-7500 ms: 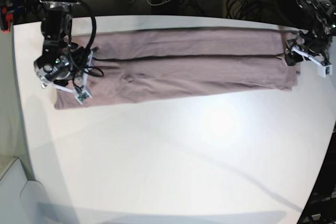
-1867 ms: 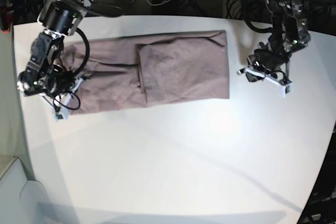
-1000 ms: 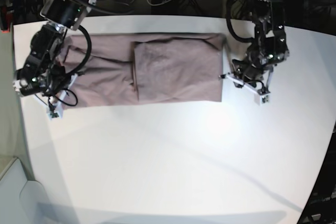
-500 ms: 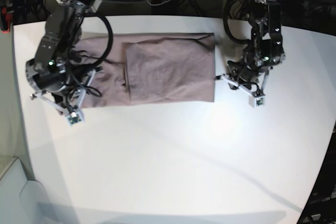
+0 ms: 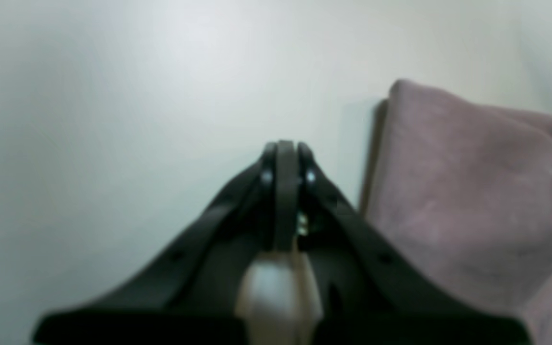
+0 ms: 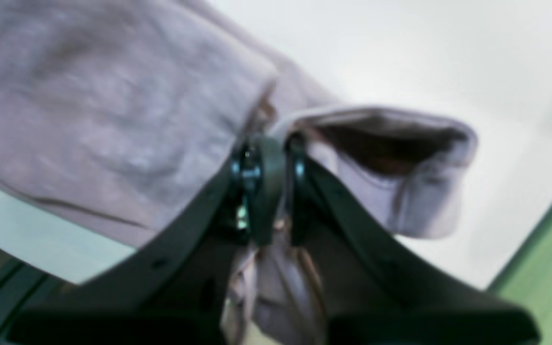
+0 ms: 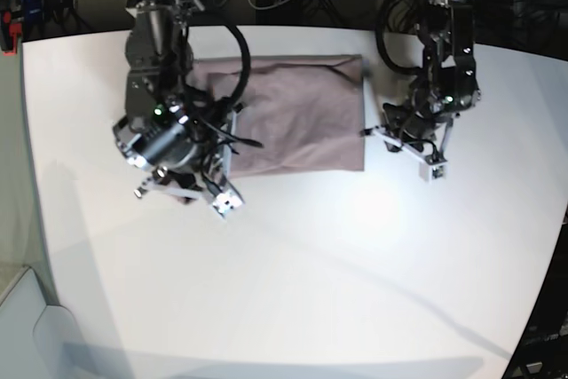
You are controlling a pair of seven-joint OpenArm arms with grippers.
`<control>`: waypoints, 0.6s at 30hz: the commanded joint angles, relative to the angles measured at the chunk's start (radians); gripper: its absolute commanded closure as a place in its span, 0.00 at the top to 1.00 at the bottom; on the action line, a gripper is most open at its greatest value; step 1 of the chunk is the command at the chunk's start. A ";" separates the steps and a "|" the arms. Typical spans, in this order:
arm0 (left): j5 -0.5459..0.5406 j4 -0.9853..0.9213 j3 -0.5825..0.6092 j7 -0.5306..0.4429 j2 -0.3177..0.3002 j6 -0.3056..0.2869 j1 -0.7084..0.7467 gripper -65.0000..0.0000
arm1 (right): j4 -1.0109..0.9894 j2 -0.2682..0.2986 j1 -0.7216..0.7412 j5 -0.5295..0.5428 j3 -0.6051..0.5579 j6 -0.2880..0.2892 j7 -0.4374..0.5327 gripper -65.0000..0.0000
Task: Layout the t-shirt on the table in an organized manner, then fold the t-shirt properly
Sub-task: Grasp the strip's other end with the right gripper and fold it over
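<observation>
T-shirt [image 7: 302,113]: lay folded on the white bench [image 7: 293,272].
Right gripper [image 6: 267,143]: jaws pinched a fold of the cloth.
Left gripper [image 5: 283,146]: jaws closed, empty, just beside the shirt's edge.

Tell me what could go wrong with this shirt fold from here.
The right pincer is shut on a bunched end of the t-shirt and carries it over the folded part, so the flap could land crooked or creased. Dragging it might also pull the layer beneath out of line. The left pincer is shut with nothing in it, beside the shirt's edge on the table, so nothing pins that end down and the whole stack may slide.
</observation>
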 commanded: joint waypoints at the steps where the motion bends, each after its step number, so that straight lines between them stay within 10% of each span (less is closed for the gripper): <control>1: 0.014 -0.013 0.006 0.079 0.003 0.011 0.014 0.00 | -0.001 -0.005 0.012 0.011 -0.026 -0.001 0.033 0.00; 18: 0.008 -0.013 0.006 0.079 0.005 0.013 0.022 0.00 | -0.262 -0.005 0.074 0.011 -0.253 -0.001 0.217 0.00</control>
